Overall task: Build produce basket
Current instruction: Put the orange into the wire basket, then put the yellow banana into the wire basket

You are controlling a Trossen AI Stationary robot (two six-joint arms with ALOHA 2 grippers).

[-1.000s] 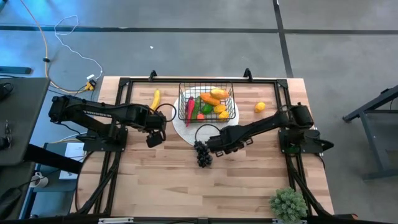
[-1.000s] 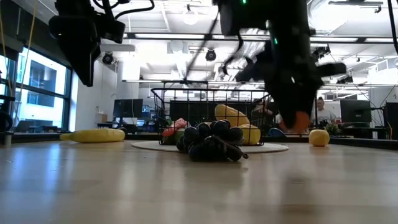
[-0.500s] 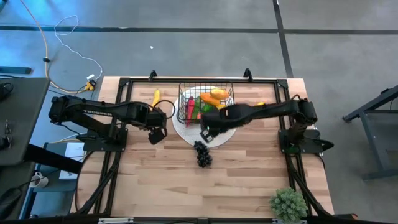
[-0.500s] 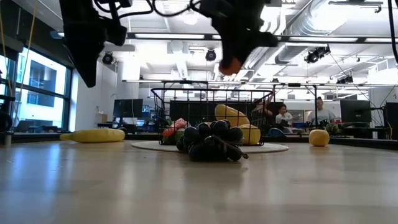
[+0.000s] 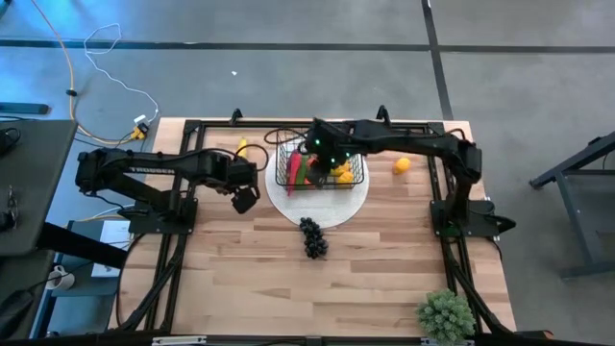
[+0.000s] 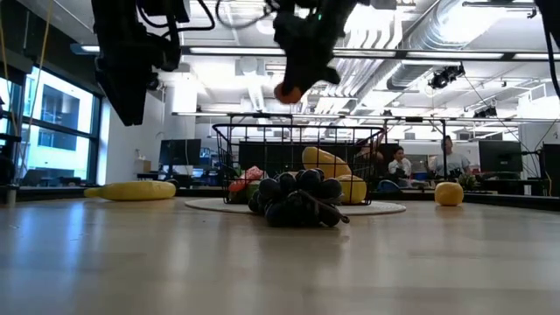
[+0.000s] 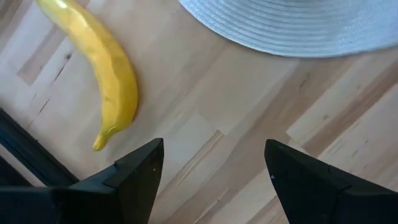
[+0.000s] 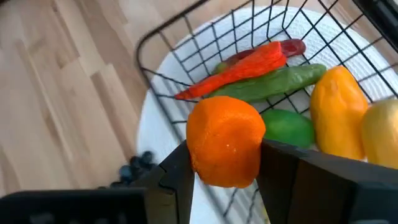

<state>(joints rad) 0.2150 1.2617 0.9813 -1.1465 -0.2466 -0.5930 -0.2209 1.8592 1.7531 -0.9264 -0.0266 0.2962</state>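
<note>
Two hands in play. My right hand (image 8: 227,171) is clamped on a round orange toy fruit (image 8: 226,143), up above the small black wire-mesh basket (image 5: 319,161), over its left part. Basket sits on a round white plate (image 5: 346,200) at the back-centre of the wooden tabletop (image 5: 384,259); inside I see a red chili (image 8: 239,70), green cucumber (image 8: 273,84), a lime-green piece and yellow-orange pcs. My left hand (image 7: 211,168) has fingers wide apart, empty, above bare wood btw the yellow banana (image 7: 106,68) and the plate. Dark purple grapes (image 5: 313,236) lie in front of the plate; small yellow lemon (image 5: 402,165) right of the basket.
</note>
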